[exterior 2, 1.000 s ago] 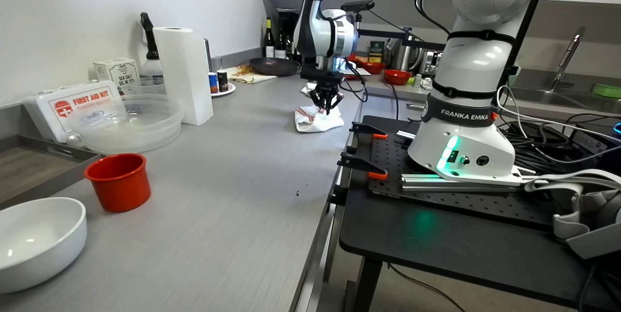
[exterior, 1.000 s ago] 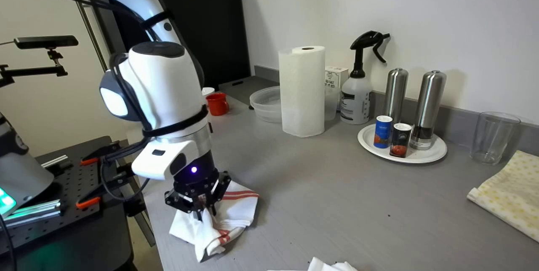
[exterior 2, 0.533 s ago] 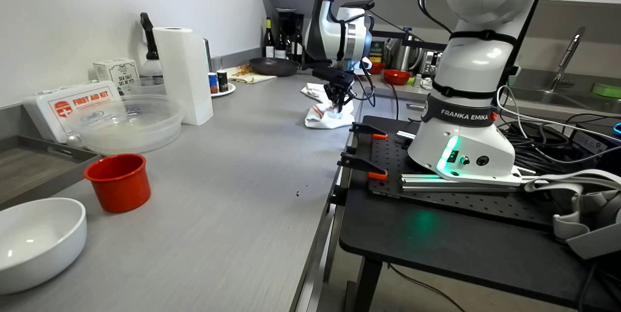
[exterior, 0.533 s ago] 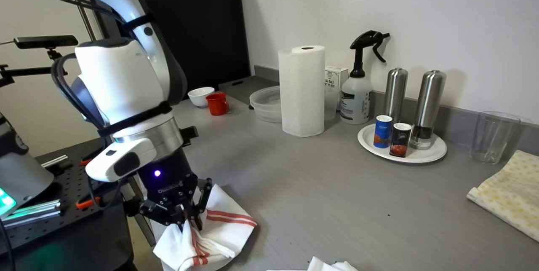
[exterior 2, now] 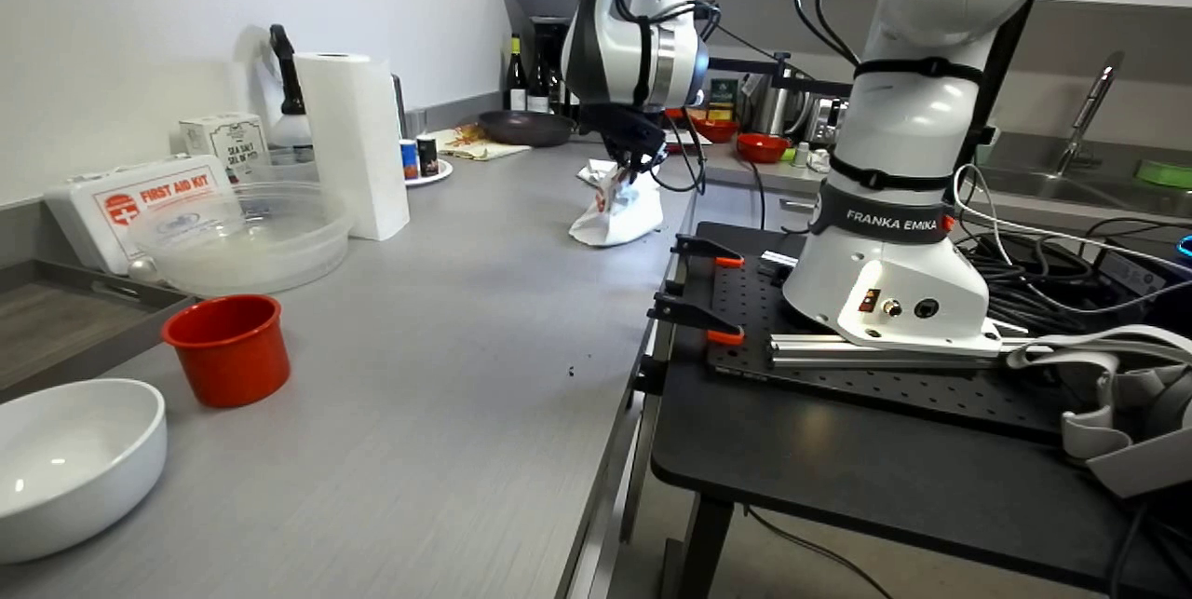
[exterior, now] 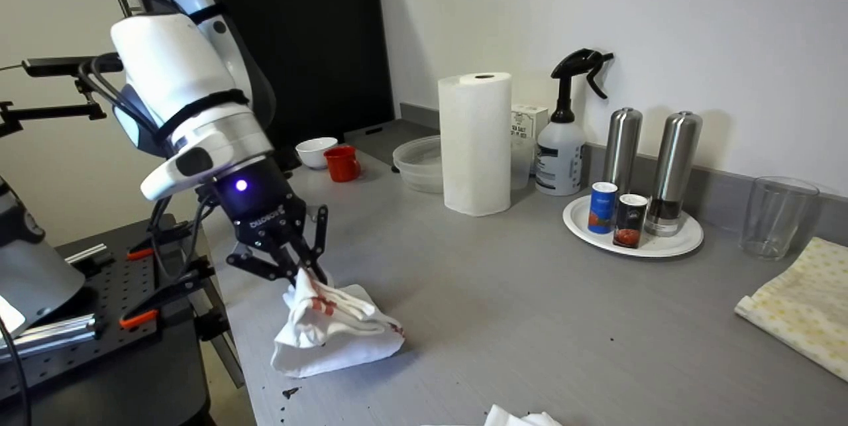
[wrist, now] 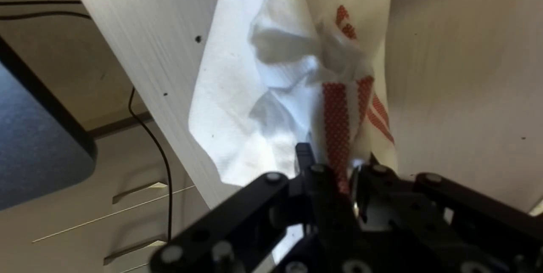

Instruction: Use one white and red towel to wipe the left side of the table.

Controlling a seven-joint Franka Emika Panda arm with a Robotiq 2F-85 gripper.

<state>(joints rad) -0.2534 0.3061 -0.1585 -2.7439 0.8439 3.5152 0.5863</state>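
At the far left of an exterior view, the robot's base (exterior: 36, 273) stands by orange-tipped clamps (exterior: 140, 320), which I think keep it from sliding. Next come dark crumbs (exterior: 289, 392) on the edge of the grey desk (exterior: 477, 293), likely why I wipe here. Just beside them, my claw (exterior: 309, 276) is closed on the white and red towel (exterior: 336, 340), pinching a bunched top so the loose part hangs down to rub. Its bottom touches the desk. The paper towel roll (exterior: 476, 148) stands tall farther back, out of my way, and the white plate (exterior: 578, 222) keeps little shakers (exterior: 601, 211) together. Half a second ago, the base's light (exterior: 8, 315) was green; now it looks white. Back then the claw was lower, and the towel covered the spot where the crumbs now show.
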